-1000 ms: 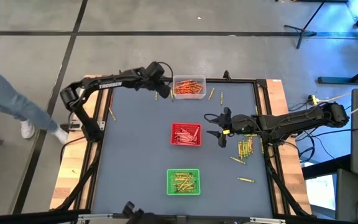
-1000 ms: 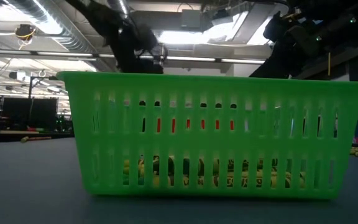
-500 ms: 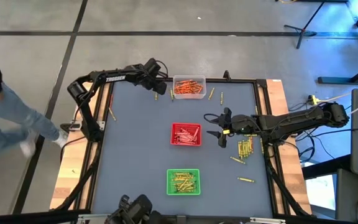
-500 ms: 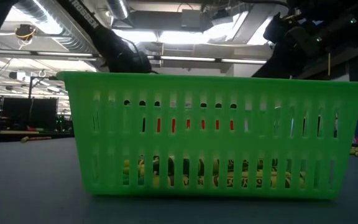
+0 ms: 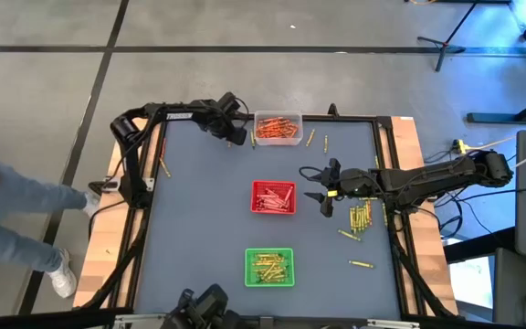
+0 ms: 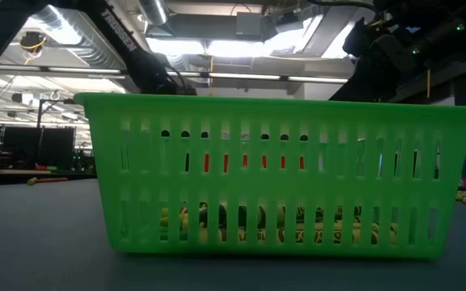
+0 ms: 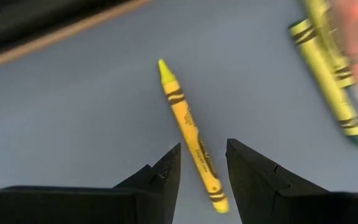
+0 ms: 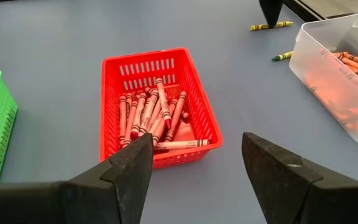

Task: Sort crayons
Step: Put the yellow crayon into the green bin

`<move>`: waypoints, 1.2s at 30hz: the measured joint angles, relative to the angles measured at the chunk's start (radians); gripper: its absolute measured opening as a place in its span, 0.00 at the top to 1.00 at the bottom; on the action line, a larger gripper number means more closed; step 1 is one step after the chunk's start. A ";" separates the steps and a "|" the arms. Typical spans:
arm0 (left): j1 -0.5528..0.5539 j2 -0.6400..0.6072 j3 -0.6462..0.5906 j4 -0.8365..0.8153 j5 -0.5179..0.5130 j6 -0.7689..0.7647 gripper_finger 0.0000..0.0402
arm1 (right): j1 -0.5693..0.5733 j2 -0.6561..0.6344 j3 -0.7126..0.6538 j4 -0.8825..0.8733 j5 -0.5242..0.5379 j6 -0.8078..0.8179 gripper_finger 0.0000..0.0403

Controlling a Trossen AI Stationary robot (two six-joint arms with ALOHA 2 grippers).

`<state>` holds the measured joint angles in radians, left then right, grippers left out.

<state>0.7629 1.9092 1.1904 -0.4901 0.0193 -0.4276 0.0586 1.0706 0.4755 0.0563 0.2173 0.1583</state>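
Observation:
My left gripper (image 5: 235, 135) is open at the table's far side, just left of the clear tray (image 5: 278, 128) of orange crayons. In the left wrist view its two fingers (image 7: 202, 149) stand on either side of a yellow crayon (image 7: 188, 127) lying flat on the table, with a gap on each side. A second yellow-green crayon (image 7: 328, 74) lies beside it. My right gripper (image 5: 320, 188) is wide open and empty, right of the red tray (image 5: 273, 196) of red crayons (image 8: 151, 115). The green tray (image 5: 269, 266) holds yellow-green crayons.
A heap of loose yellow-green crayons (image 5: 361, 217) lies right of my right gripper, with single ones near the right edge (image 5: 362, 264) and beside the clear tray (image 5: 311, 137). The green tray (image 6: 277, 174) fills the low view. A person walks on the floor at the left (image 5: 7, 210).
My left gripper has lowered beside the clear tray's left side, coming to stand over the yellow crayon. The left arm's elbow has swung toward the table. The person on the left has walked along the floor.

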 joint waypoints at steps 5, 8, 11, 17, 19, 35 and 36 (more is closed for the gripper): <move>0.009 0.033 0.002 0.004 -0.002 0.000 0.72 | 0.000 0.000 0.000 -0.002 0.000 0.000 0.40; 0.009 0.038 0.003 0.005 -0.008 0.021 0.72 | 0.000 0.000 0.000 -0.002 0.000 0.000 0.40; 0.009 0.038 0.003 0.002 -0.004 0.063 0.76 | 0.000 0.000 0.000 -0.002 0.000 -0.004 0.40; 0.010 0.041 0.003 -0.011 -0.007 0.079 0.93 | 0.000 0.000 0.000 -0.002 -0.001 0.000 0.40; 0.009 0.041 0.003 -0.009 -0.021 0.091 0.97 | 0.000 0.000 0.000 -0.002 -0.001 0.000 0.40; -0.128 -0.086 -0.003 -0.023 -0.036 0.255 0.97 | 0.000 0.000 0.000 0.000 0.000 0.001 0.40; -0.154 -0.098 -0.003 -0.032 -0.036 0.271 0.97 | 0.000 0.000 0.000 0.001 0.000 0.001 0.40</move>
<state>0.6091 1.8116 1.1877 -0.5217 -0.0165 -0.1564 0.0586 1.0706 0.4755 0.0569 0.2173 0.1593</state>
